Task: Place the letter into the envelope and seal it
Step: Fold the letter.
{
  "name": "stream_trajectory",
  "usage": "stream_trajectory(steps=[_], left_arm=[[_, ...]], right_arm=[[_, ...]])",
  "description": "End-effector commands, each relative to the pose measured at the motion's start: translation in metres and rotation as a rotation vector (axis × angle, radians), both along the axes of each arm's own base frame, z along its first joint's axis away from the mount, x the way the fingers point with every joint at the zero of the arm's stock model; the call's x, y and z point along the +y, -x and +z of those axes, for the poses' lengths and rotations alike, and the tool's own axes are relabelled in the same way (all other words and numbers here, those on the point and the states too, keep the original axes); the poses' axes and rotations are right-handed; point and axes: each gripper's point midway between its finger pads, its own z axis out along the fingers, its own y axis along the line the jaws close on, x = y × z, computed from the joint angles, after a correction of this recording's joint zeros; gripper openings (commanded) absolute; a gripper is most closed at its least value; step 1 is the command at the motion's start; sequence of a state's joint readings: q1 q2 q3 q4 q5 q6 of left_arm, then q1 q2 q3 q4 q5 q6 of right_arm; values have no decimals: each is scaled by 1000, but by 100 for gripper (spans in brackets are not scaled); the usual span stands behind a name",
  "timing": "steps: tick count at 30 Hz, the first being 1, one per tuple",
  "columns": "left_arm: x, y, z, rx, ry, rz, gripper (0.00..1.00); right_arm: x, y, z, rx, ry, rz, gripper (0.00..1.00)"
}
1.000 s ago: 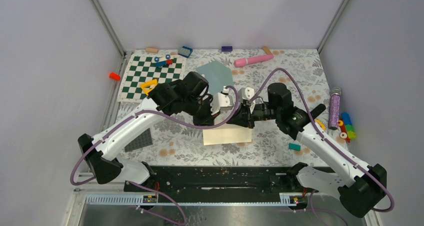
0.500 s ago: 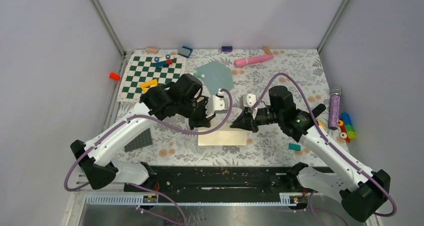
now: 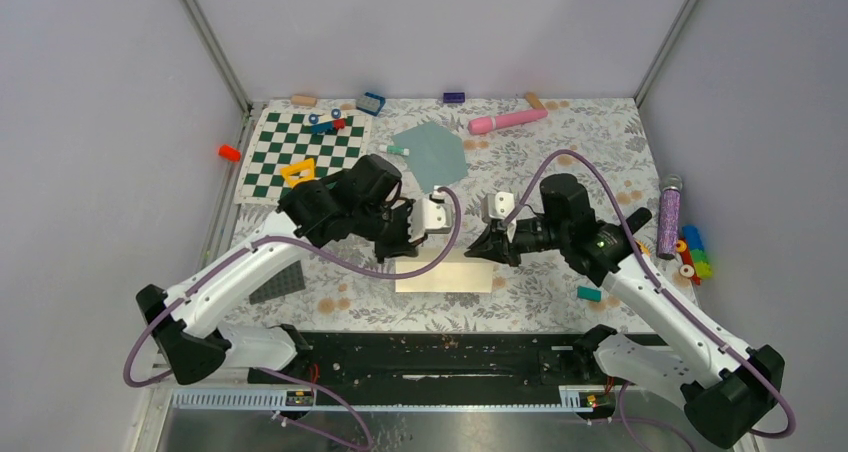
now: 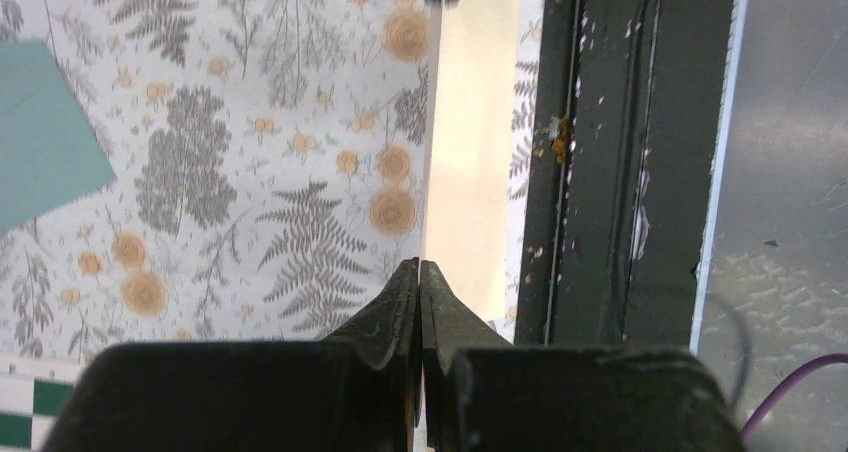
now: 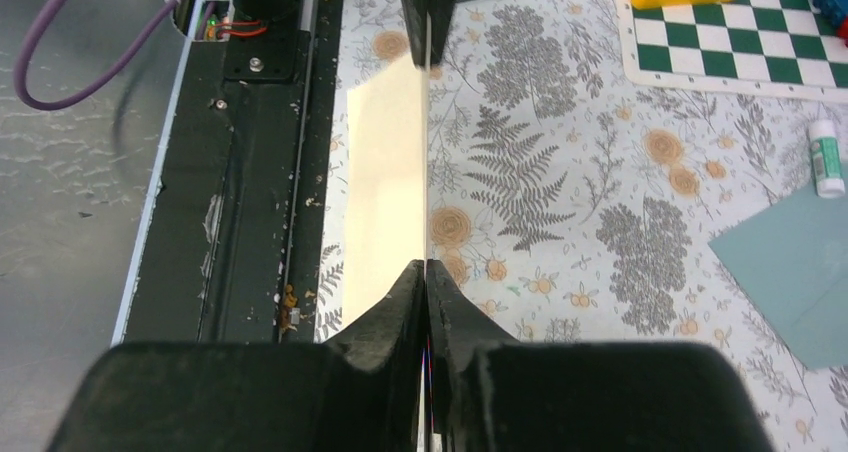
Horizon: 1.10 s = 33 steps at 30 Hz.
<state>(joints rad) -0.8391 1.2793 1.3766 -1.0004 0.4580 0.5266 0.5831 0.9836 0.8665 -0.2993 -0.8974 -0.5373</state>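
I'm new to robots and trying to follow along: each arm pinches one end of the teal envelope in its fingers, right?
Not quite: they pinch the cream letter, not the envelope, which lies flat farther back on the floral table, untouched. Both wrist views show the pale sheet edge-on, running between the left fingers and the right fingers.

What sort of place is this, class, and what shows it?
Probably a robot lab test cell: left arm and right arm bolted at the near edge of a table, plain walls and metal frame around it, a chessboard and toy blocks scattered as props.
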Motion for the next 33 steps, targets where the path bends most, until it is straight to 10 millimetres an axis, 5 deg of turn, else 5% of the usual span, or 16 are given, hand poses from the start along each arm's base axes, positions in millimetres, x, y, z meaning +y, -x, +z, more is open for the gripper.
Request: stream_trajectory(steps=[1,4,7,13,16,23,26,33], left_arm=[[34,5,-4,-23,-93,46,0],[36,6,-3,-28,-93,51,0],[36,6,-1,-32,-91,50,0],[39,5,2,-47,-93,53,0],[41,5,3,-50,-98,53,0],[45,5,6,-65,-100,59,0],[46,5,9,-68,-97,60,0],[47,5,11,-72,-98,56,0]], right_arm=[[-11,-5,8,-34,20,-53,10],[-13,-6,6,-41,26,-59,15],[-14,-6,5,-49,29,-60,0],[-18,-10,3,-61,37,-83,0],[-21,-13,3,-68,38,-100,9],[-28,-17,-2,-70,57,-114,12],[-29,-17,-4,-74,59,-112,0],[-32,-22,-3,-97,70,-131,0]])
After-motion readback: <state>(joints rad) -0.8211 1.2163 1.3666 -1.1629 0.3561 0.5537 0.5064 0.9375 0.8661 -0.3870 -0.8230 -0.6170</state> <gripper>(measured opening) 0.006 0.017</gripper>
